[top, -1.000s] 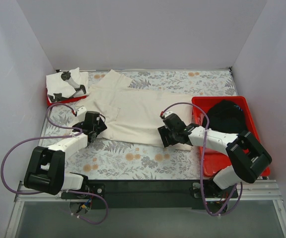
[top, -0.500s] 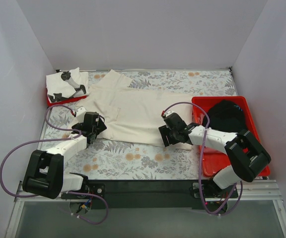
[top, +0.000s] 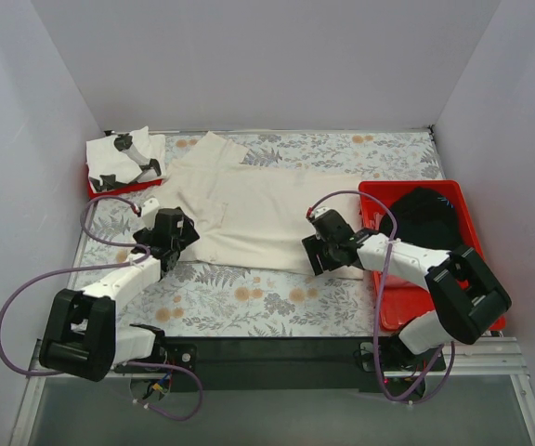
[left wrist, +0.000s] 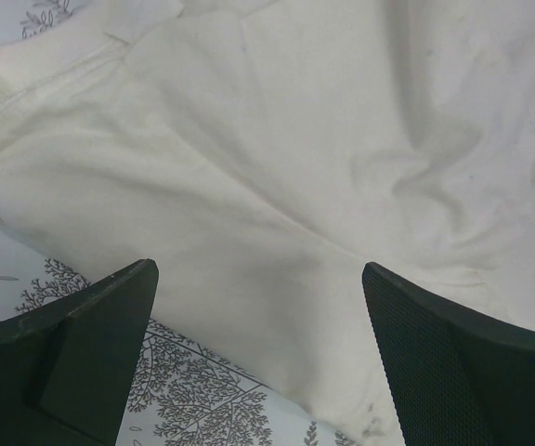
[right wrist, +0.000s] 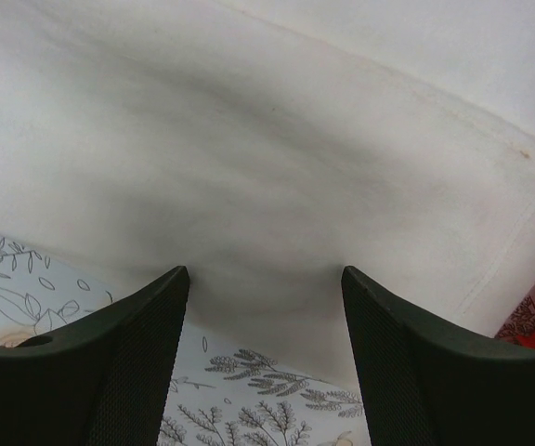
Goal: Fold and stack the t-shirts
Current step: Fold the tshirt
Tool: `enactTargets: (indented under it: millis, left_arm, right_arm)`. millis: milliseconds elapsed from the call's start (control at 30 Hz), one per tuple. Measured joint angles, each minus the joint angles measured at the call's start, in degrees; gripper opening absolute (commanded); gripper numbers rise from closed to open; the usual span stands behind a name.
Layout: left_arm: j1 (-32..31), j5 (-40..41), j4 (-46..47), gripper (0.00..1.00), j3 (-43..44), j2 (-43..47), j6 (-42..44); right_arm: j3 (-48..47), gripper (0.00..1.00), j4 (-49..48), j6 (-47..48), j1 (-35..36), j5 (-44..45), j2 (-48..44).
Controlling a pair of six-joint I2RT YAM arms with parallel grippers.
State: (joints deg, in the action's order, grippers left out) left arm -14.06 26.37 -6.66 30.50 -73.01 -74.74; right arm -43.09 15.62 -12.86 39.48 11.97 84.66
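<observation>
A wide cream-white t-shirt (top: 258, 209) lies spread flat across the middle of the table. My left gripper (top: 180, 232) is open at its near left edge; in the left wrist view the gripper (left wrist: 258, 269) has its fingers straddling the shirt's hem (left wrist: 277, 325). My right gripper (top: 319, 243) is open at the shirt's near right edge; in the right wrist view the gripper (right wrist: 266, 271) stands over the shirt's hem (right wrist: 267, 279). A white t-shirt with black marks (top: 123, 156) lies on the left tray. A black t-shirt (top: 423, 218) lies in the right tray.
A red tray (top: 439, 307) stands at the right, a smaller red tray (top: 96, 189) at the back left. The table has a floral cloth (top: 249, 297). White walls close in the back and both sides.
Both grippers are still at the near edge of the cream shirt. The shirt itself has barely moved.
</observation>
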Motion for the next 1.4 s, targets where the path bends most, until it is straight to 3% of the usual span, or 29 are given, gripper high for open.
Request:
enactTargets:
  millis: [200, 500, 733, 1067, 1400]
  left_arm:
    - [-1.14, -0.98, 4.74, 0.85, 0.63, 5.03, 2.08]
    - [-1.88, -5.84, 12.15, 0.85, 7.19, -12.61, 3.41]
    - [-2.05, -6.99, 12.48, 0.86, 6.03, -13.99, 1.64]
    - [-2.29, -7.69, 7.28, 0.86, -2.38, -2.10, -4.61]
    - [-2.67, -10.05, -2.40, 0.86, -5.22, 9.14, -8.85]
  right_arm:
    - [-3.06, 0.61, 4.83, 1.90, 0.00, -1.18, -1.70]
    - [-10.84, 0.59, -1.09, 2.75, 0.00, -3.78, 3.91]
    - [-11.15, 0.57, -4.63, 2.75, 0.68, -5.31, 10.80]
    - [-8.22, 0.57, -8.35, 2.51, 2.38, -5.81, 10.40]
    - [-1.20, 0.57, -13.62, 0.70, 3.67, -7.56, 5.27]
